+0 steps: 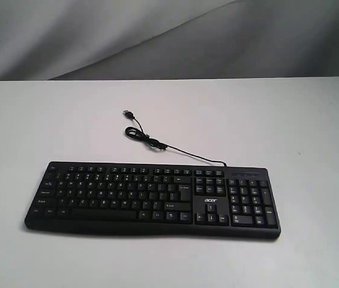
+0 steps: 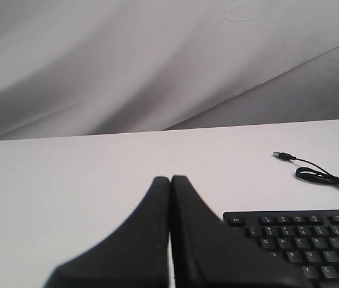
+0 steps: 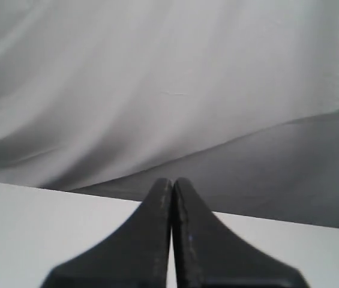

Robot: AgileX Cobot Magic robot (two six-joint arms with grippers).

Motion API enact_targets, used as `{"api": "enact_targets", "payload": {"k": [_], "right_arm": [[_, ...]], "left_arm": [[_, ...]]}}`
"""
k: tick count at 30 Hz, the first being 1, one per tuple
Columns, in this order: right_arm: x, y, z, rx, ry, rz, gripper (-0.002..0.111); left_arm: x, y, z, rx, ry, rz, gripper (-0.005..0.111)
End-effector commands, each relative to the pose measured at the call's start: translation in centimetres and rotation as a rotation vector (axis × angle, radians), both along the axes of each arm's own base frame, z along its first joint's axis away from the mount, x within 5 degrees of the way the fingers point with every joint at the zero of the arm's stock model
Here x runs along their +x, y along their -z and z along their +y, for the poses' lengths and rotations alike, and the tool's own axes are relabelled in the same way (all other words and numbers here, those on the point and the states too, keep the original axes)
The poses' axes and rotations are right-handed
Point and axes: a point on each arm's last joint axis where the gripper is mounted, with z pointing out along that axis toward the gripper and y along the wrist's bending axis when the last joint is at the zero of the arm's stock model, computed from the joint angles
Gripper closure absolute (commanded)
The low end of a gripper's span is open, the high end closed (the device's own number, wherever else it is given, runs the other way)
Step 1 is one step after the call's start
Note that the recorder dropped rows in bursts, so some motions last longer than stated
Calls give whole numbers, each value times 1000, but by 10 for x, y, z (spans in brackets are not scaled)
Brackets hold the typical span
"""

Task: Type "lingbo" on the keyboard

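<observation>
The wide black keyboard (image 1: 151,198) lies flat on the white table (image 1: 289,120), number pad to the right, with a white "acer" logo above the arrow keys. Its thin black cable (image 1: 157,143) coils behind it and ends in a loose USB plug (image 1: 128,113). Neither arm shows in the exterior view. In the left wrist view my left gripper (image 2: 170,179) is shut, tips pressed together, with the keyboard's Esc corner (image 2: 301,240) just beside it and the cable (image 2: 325,177) beyond. My right gripper (image 3: 173,180) is also shut, above bare table with no keyboard in its view.
A grey draped cloth backdrop (image 1: 157,36) hangs behind the table's far edge. White table surface (image 2: 67,180) spreads around the keyboard on all sides.
</observation>
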Motion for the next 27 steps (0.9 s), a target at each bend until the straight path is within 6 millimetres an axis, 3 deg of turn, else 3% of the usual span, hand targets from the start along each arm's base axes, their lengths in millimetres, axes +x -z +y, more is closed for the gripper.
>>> {"api": "enact_targets", "payload": {"k": [1, 6, 10, 17, 27], "right_arm": [[-47, 33, -35, -82, 148, -62, 108], [-90, 73, -50, -155, 220, -144, 108], [-111, 105, -54, -109, 235, -153, 108], [-122, 152, -57, -171, 257, -140, 108], [-124, 199, -60, -175, 321, -77, 108]], "left_arm": [[0, 1, 0, -1, 6, -9, 106], [0, 1, 0, -1, 6, -9, 106], [0, 1, 0, -1, 6, -9, 106], [0, 1, 0, -1, 6, -9, 106], [0, 1, 0, -1, 6, -9, 106]]}}
